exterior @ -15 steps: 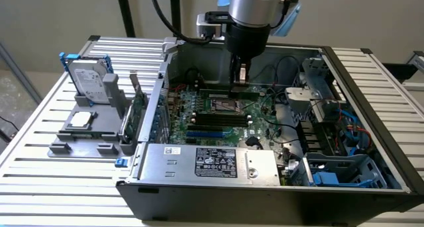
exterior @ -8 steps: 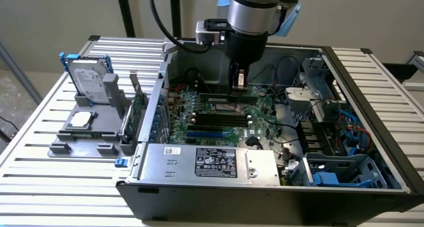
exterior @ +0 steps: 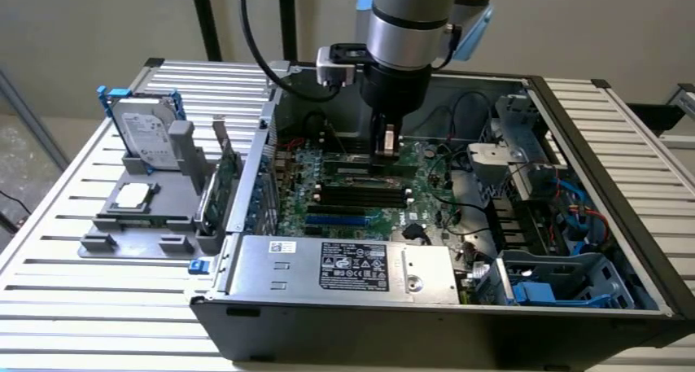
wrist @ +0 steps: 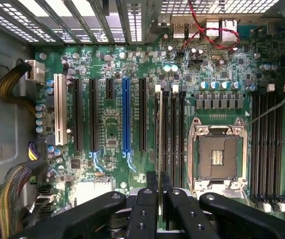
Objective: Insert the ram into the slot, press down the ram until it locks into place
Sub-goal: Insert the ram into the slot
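My gripper hangs inside the open computer case, low over the motherboard. In the wrist view its two black fingers are shut on the ram, which I see edge-on as a thin pale strip running away from the fingertips. The ram lies along a group of long black slots beside the CPU socket, over the one farthest from that socket or the one beside it. Whether it touches a slot I cannot tell. A second group of black slots lies on the socket's other side.
A bright blue socket and black card sockets lie beside the memory slots. Cable bundles run along the case wall. At the exterior view's left a grey holder carries a hard drive. The power supply sits at the case front.
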Motion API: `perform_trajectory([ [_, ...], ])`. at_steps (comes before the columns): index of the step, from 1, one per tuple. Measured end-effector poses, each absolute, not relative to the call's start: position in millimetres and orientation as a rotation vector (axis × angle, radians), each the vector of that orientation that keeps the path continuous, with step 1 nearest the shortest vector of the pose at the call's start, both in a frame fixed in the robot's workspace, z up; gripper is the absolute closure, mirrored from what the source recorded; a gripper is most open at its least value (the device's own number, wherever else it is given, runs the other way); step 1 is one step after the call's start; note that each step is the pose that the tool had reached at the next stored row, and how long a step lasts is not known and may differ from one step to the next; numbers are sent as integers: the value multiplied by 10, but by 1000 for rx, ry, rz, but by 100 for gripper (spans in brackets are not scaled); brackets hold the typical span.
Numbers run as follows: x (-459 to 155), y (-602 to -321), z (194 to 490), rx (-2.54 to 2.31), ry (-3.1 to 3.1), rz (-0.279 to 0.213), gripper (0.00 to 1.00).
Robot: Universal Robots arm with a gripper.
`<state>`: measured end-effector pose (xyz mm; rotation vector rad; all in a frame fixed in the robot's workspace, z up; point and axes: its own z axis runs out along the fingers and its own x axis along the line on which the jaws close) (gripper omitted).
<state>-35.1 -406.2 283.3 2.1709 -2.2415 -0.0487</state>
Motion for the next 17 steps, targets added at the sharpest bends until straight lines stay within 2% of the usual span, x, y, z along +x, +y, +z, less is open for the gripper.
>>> perform_trajectory([
  [17,-375,-3987,2523,2176,-2237,-49,86],
])
